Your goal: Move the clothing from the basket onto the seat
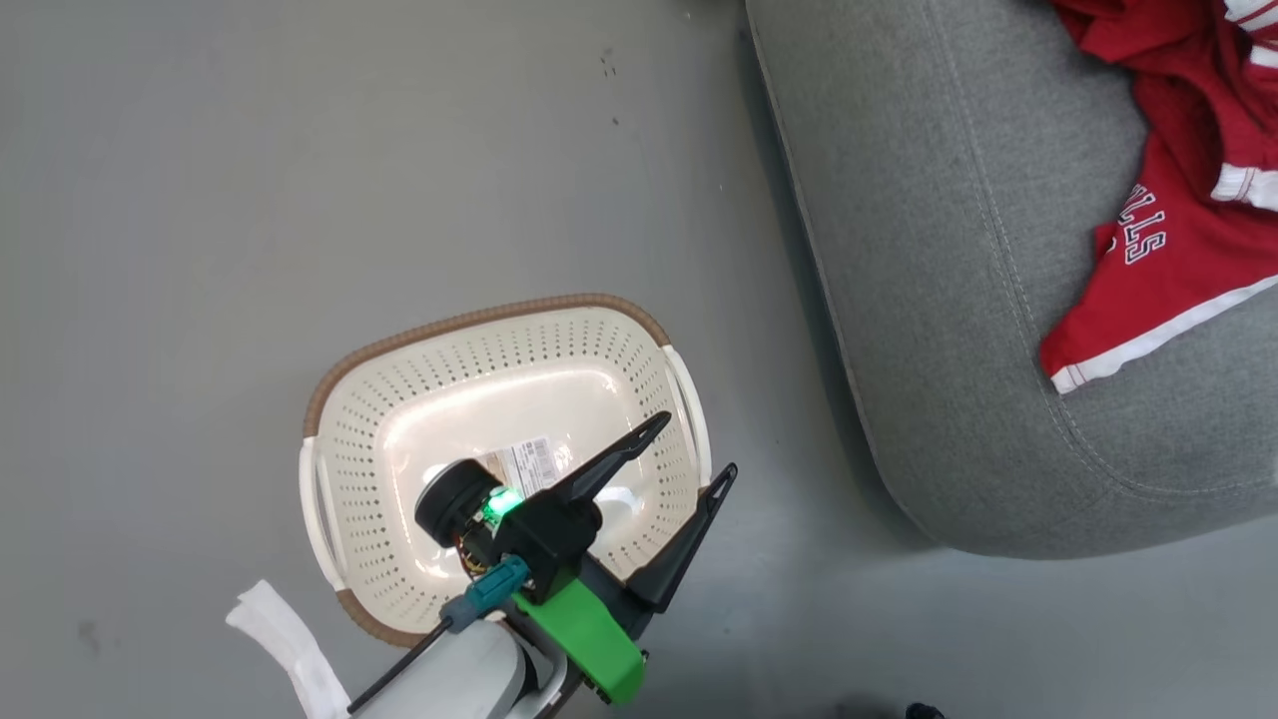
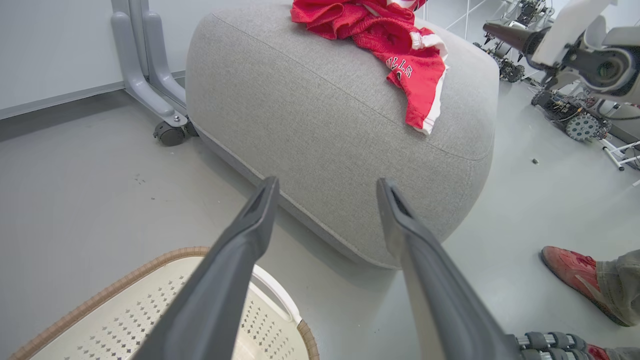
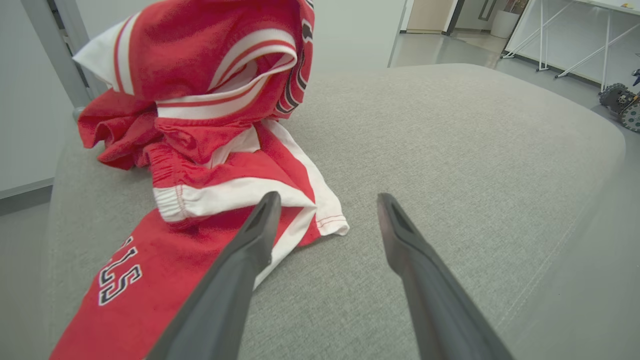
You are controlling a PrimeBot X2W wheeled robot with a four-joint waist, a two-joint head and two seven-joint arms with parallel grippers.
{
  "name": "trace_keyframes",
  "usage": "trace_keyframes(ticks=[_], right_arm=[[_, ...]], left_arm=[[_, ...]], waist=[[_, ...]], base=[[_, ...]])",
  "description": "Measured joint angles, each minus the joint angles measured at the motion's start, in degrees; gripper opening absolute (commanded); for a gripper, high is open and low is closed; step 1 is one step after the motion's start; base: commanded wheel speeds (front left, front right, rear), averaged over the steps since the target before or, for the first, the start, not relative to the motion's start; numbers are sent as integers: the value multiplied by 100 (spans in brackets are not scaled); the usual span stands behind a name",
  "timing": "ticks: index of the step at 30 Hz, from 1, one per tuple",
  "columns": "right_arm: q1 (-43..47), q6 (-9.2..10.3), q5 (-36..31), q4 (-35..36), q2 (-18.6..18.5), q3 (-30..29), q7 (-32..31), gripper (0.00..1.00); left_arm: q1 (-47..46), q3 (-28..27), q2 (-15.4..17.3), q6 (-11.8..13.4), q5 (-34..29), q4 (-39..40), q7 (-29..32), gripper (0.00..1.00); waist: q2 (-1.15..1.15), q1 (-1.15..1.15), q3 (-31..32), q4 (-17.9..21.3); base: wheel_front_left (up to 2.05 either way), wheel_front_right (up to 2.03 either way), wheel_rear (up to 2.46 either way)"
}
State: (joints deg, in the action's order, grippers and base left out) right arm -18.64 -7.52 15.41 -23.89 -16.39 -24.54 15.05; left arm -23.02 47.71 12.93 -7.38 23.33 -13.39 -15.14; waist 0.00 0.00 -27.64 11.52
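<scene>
Fingers first: my right fingers (image 3: 235, 270) stand wide apart over the seat (image 3: 450, 150) with nothing between them. One of the pair crosses the white hem of the clothing (image 3: 200, 150) in the right wrist view; I cannot tell whether it touches the cloth or only passes in front of it. My left fingers (image 1: 609, 461) are spread just as wide and grip nothing. They hang over the near corner of the basket (image 1: 479, 318), one tip above its inside and the other past its side handle, over the floor (image 1: 200, 200).

The clothing lies bunched on top of the seat, one red leg trailing toward the cushion's rounded edge. The basket sits on the floor just beside the seat, with a label sticker (image 1: 529, 464) showing on its bottom.

In the head view the clothing is cut off by the top and right edges, and my left wrist covers part of the basket's near side. Of the lettering I can read only "LLS". The garments are too tangled to tell where one ends and the other begins.
</scene>
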Motion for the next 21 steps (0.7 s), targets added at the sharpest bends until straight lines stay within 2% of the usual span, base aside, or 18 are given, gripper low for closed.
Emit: trace_keyframes(ticks=[5,8,10,15,17,21], right_arm=[[683,-1,-22,334,446,1054,0,100],[992,-1,122,494,791,1573,0,100],[1213,-1,148,580,953,1976,0,100],[1578,-1,134,760,1038,2773,1,100],[1651,-1,125,866,1020,3082,0,100],[1747,-1,40,1174,973,3322,0,100]], left_arm=[[521,-553,-230,1,-27,-215,0,100],[938,-1079,-476,63,-109,-353,-3,100],[1250,-1495,-594,191,-202,-446,-2,100],[1832,-2730,-825,492,-280,-303,-3,100],[2043,-3182,-891,537,-341,-143,-3,100],[2323,-3832,-972,542,-571,200,-3,100]], waist=[[0,0,526,-135],[0,0,855,-248],[0,0,1093,-338],[0,0,1632,-561],[0,0,1856,-660],[0,0,2224,-833]], base=[[0,0,0],[0,0,0],[0,0,0],[0,0,0],[0,0,0],[0,0,0]])
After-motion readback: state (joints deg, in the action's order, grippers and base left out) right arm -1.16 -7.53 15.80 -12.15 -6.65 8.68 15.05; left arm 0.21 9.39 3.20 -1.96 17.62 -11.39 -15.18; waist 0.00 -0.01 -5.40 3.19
